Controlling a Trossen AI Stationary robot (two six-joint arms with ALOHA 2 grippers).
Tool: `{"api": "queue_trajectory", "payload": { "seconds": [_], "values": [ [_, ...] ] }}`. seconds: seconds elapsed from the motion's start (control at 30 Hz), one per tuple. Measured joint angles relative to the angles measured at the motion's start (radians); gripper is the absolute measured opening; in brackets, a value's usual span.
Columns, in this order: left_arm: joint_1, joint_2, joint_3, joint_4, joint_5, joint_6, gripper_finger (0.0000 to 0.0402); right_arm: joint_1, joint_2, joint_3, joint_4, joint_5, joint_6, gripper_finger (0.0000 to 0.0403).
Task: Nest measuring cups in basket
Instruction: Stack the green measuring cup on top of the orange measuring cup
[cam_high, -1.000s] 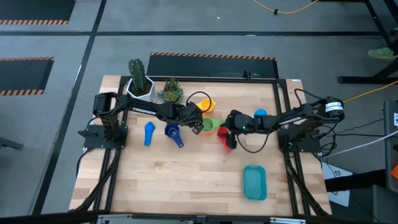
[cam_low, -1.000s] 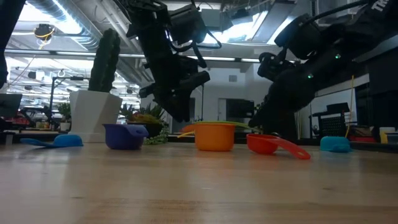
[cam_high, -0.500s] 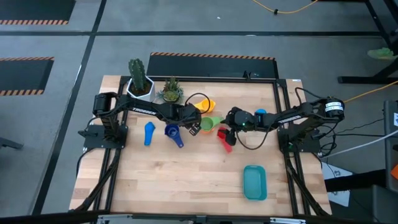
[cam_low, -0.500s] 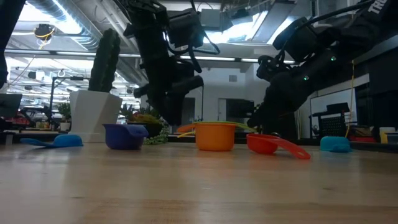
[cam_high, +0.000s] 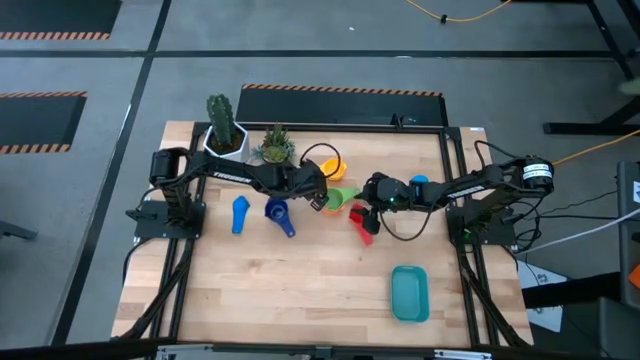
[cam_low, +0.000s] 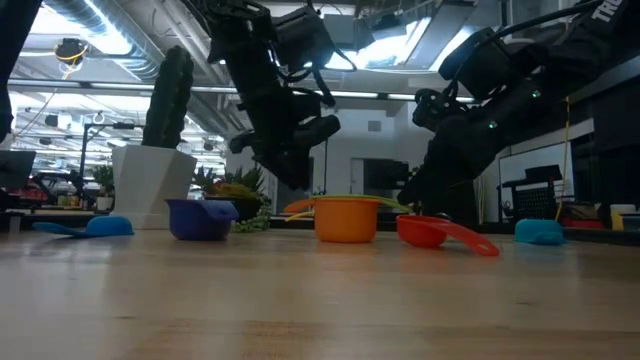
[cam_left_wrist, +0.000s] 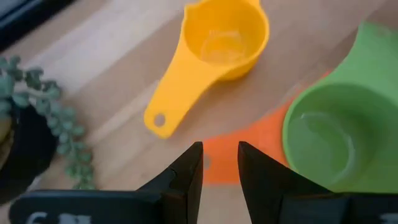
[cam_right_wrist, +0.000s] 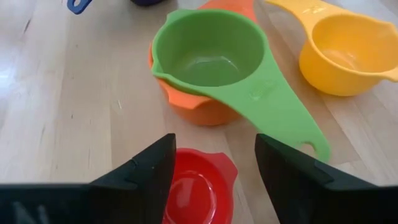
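Right wrist view: the right claw (cam_right_wrist: 211, 180) hangs part open and empty over the red cup (cam_right_wrist: 198, 186). Beyond it the green cup (cam_right_wrist: 217, 59) sits nested in the orange cup (cam_right_wrist: 202, 109), mid-worktop. Left claw (cam_left_wrist: 219, 171), narrowly open, holds nothing above the orange handle. The basket (cam_high: 409, 292) lies near the worktop's front right corner.

Two black jointed arms with looping cables, seemingly white-lettered.

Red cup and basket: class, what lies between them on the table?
Only bare wood lies between the red cup and the basket, in the high view.
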Motion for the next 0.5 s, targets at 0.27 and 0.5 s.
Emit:
{"api": "queue_trajectory", "payload": {
  "seconds": [0.27, 0.5],
  "values": [
    [0.012, 0.0, 0.0, -0.048, 0.106, 0.015, 0.0093, 0.0, 0.0, 0.0, 0.0, -0.002, 0.0, 0.0225],
    [0.017, 0.0, 0.0, -0.055, 0.059, 0.008, 0.0093, 0.0, 0.0, 0.0, 0.0, -0.002, 0.0, 0.0225]
  ]
}}
